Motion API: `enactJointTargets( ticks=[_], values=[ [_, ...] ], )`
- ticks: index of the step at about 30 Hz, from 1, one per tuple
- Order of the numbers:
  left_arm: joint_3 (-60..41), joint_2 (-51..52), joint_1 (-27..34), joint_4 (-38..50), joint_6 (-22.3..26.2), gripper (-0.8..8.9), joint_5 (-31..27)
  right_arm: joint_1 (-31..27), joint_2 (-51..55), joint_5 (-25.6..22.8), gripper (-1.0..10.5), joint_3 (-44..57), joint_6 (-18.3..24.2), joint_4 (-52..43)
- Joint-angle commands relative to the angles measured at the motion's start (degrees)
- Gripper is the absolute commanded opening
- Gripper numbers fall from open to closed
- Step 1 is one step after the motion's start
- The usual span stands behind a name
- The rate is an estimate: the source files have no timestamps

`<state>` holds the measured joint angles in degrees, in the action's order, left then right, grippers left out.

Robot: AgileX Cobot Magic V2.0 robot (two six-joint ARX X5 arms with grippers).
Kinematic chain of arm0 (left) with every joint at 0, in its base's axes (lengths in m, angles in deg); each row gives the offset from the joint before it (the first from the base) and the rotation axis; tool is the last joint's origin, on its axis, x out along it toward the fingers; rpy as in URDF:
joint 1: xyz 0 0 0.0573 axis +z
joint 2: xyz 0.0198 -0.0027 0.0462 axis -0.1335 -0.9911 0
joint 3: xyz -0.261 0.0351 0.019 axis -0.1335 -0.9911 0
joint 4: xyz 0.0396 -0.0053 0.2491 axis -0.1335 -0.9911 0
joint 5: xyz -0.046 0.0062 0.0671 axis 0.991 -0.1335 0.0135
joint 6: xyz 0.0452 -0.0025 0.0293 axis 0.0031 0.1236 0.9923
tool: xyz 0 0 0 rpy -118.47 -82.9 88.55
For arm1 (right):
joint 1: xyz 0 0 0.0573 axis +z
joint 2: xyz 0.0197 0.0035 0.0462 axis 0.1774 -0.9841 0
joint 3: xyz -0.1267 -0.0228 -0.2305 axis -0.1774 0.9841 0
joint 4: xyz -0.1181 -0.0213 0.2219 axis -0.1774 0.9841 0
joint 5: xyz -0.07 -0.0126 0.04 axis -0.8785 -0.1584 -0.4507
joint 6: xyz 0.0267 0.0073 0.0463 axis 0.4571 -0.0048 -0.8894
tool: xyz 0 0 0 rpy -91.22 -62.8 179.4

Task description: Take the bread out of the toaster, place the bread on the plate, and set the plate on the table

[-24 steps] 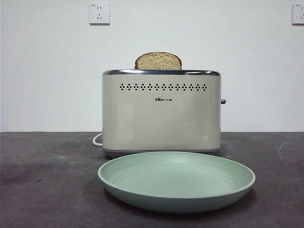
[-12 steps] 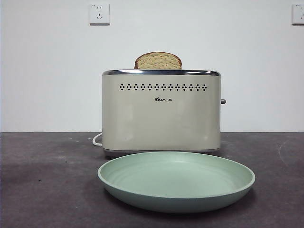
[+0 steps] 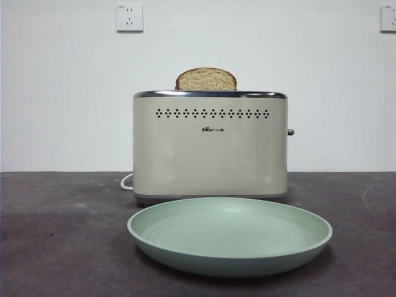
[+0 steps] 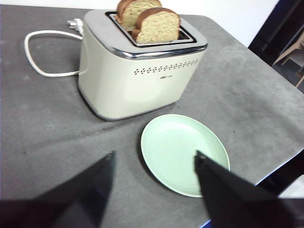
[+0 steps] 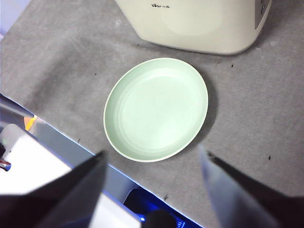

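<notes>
The cream toaster (image 3: 210,145) stands in the middle of the table (image 3: 62,235). A slice of bread (image 3: 205,79) pokes out of its top. The left wrist view shows two slices in the toaster (image 4: 137,71): the bread (image 4: 159,26) in the slot on the logo side, and a second slice (image 4: 135,8) behind it. The mint-green plate (image 3: 229,238) lies flat on the table just in front of the toaster. My left gripper (image 4: 154,159) hangs open in front of the plate (image 4: 183,152) and to its left, holding nothing. My right gripper (image 5: 153,153) is open too, high up, in front of the plate (image 5: 156,108) and to its right.
A white cord (image 4: 33,52) loops on the table behind the toaster. The table's front edge (image 5: 71,137) runs close to the plate. Two wall sockets (image 3: 129,17) sit high on the white wall. No arm shows in the front view.
</notes>
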<state>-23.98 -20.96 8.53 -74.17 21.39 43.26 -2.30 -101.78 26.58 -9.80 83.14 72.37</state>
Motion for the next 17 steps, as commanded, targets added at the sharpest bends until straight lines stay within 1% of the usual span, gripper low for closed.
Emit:
enactJointTargets(
  ticks=[1, 6, 9, 13, 17],
  values=[
    [0.07, -0.02, -0.2, 2.49, 0.87, 5.11, 0.33, 0.11, 0.11, 0.09, 5.7, -0.17, -0.79, -0.15],
    [0.07, -1.81, -0.72, 7.5, 0.87, 5.11, 0.48, 0.11, 0.11, 0.09, 5.7, -0.17, -1.05, -0.15],
    [0.07, -4.37, -1.53, 11.87, 0.9, 5.11, 1.86, 0.11, 0.11, 0.09, 5.7, -0.17, -1.16, -0.15],
    [0.07, -9.55, -3.19, 19.76, 0.87, 5.11, 3.04, 0.11, 0.11, 0.09, 5.7, -0.17, -1.18, -0.15],
    [0.11, -15.85, -6.12, 28.85, 0.87, 5.11, 2.95, 0.11, 0.11, 0.07, 5.7, -0.17, -1.16, -0.13]
  ],
)
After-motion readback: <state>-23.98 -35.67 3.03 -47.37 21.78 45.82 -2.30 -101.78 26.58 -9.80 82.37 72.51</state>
